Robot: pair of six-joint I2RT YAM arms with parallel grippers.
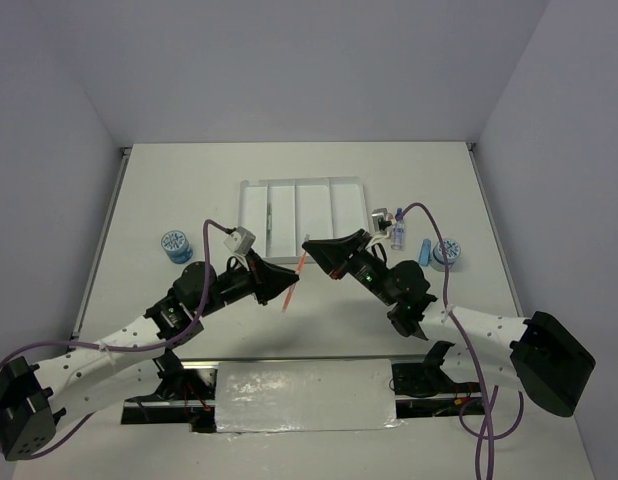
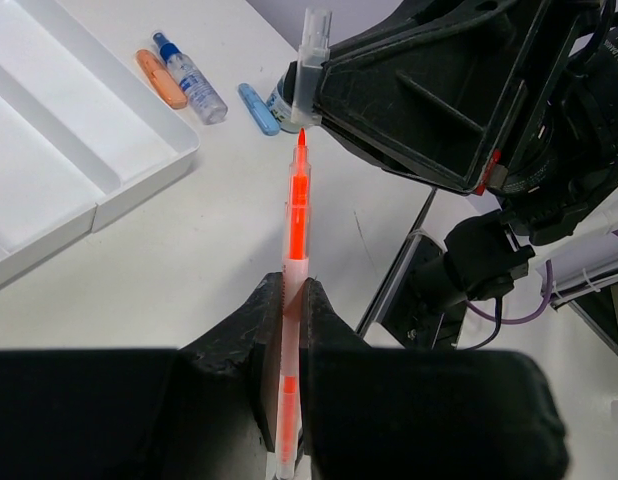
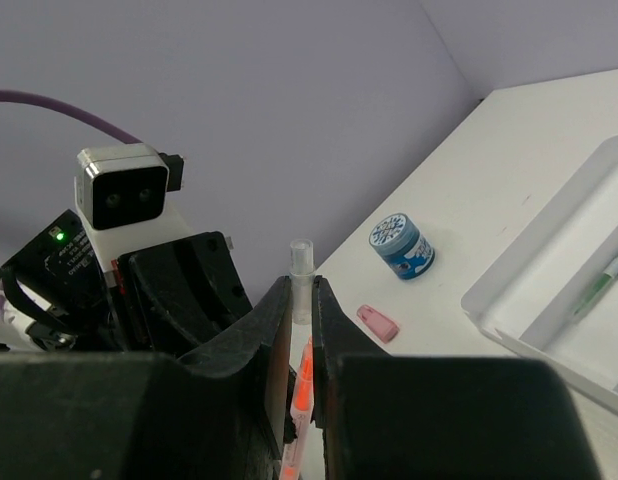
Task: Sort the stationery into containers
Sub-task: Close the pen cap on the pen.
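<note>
The left gripper (image 2: 292, 300) is squeezed shut on the orange pen (image 2: 298, 215) and holds it up off the table (image 1: 189, 190). The pen's tip sits right at the open end of a clear cap (image 3: 301, 270). The right gripper (image 3: 301, 300) pinches that cap tight.

Behind them lies the white tray (image 1: 314, 215). A thin green pen (image 1: 270, 218) rests in a long slot near its left side.

Right of the tray are a small bottle (image 1: 397, 230), a blue capsule (image 1: 425, 252) and a blue-white roll (image 1: 449, 252). Another roll (image 1: 175, 245) stands to the tray's left.
</note>
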